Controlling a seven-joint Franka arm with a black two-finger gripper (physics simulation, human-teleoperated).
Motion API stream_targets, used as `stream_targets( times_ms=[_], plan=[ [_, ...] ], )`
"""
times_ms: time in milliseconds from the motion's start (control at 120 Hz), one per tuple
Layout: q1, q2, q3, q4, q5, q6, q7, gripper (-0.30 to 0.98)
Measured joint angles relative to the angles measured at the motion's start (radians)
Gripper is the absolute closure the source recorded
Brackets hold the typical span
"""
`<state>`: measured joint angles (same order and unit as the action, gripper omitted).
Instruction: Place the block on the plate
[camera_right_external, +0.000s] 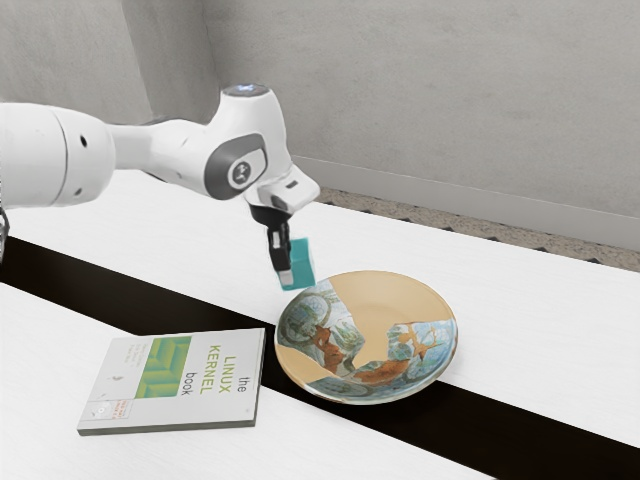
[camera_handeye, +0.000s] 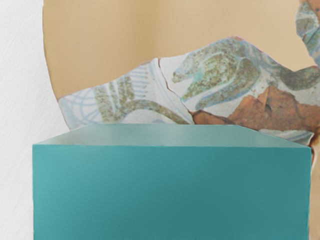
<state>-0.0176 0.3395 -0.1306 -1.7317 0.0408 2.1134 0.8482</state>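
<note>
In the exterior view, the claw (camera_right_external: 291, 273) is clamped on the teal rectangular block (camera_right_external: 303, 262), with the near finger against it and the far one hidden behind. The block is held up, slightly tilted, near the rim of the round tan plate with painted blue-and-rust fragments (camera_right_external: 385, 300), on the side nearer the arm. The white-and-green paperback book (camera_right_external: 180, 380) lies flat on the white bench (camera_right_external: 520, 310), just beside the plate. The step in hand looks to be the carry: keep the grip firm, clear the raised rim before lowering, and bring the block over the plate's middle

In the wrist view, the block's broad teal face is close to the camera, with the painted part of the plate beyond it. I would level the block, ease it down until its base sits evenly, then part the fingers gently and lift straight away
</note>
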Motion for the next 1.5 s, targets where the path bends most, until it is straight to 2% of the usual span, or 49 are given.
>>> stream_targets(
  times_ms=[300, 608, 825, 1092, 1333, 1500],
  plan=[
    [-0.124, 0.148, 0.001, 0.093, -0.038, 0.003, 0.001, 0.33],
    [-0.148, 0.212, 0.002, 0.12, -0.04, 0.011, 0.001, 0.33],
    [-0.148, 0.215, 0.002, 0.124, -0.049, 0.008, 0.003, 0.13],
    [-0.125, 0.051, 0.003, 0.11, -0.054, -0.028, -0.009, 0.04],
    [-0.035, -0.112, 0.029, 0.124, -0.046, -0.204, -0.144, 0.01],
    [-0.014, -0.169, 0.042, 0.174, -0.038, -0.332, -0.246, 0.01]
  ],
)
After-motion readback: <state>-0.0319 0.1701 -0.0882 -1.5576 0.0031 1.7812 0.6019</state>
